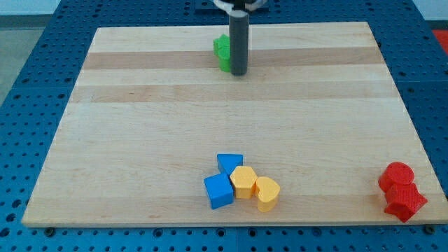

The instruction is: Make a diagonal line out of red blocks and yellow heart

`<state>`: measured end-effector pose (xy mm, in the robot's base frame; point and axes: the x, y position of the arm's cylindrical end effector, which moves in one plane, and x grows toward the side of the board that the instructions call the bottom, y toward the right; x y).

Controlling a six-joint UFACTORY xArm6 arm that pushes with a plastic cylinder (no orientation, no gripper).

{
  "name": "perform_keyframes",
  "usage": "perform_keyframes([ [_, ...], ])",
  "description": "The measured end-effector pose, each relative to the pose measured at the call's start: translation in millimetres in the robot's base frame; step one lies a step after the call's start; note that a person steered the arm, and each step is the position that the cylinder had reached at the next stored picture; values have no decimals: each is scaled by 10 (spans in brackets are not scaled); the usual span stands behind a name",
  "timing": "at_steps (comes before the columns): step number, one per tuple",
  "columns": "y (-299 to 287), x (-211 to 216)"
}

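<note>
camera view | my tip point(239, 73) is seen far centre, beside green block point(222, 52), nothing held | red blocks point(401, 191) are side by side near right corner | yellow heart point(267, 193) is touching yellow hexagon block point(243, 181), near centre, by blue blocks point(220, 190)

Count on worktop point(140, 105):
- Red blocks: 2, a round one point(397, 176) and a star-like one point(405, 201).
- Yellow blocks: 2, a hexagon point(243, 182) and a heart point(267, 193).
- Blue blocks: 2, a triangle point(229, 163) and a cube point(219, 190).
- Green blocks point(222, 53): partly hidden behind the rod point(239, 42); number cannot be told.
- Rod: 1.
</note>
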<state>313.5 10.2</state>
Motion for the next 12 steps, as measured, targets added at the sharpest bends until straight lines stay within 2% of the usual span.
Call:
perform_keyframes([
  [1, -8, -288],
  [2, 18, -274],
  [4, 1604, 10],
  [5, 2434, 569],
  [6, 3102, 1466],
  [7, 3345, 1903],
  [8, 3125, 3028],
  [10, 2947, 3037],
  [11, 2408, 3043],
  [12, 2222, 3049],
])
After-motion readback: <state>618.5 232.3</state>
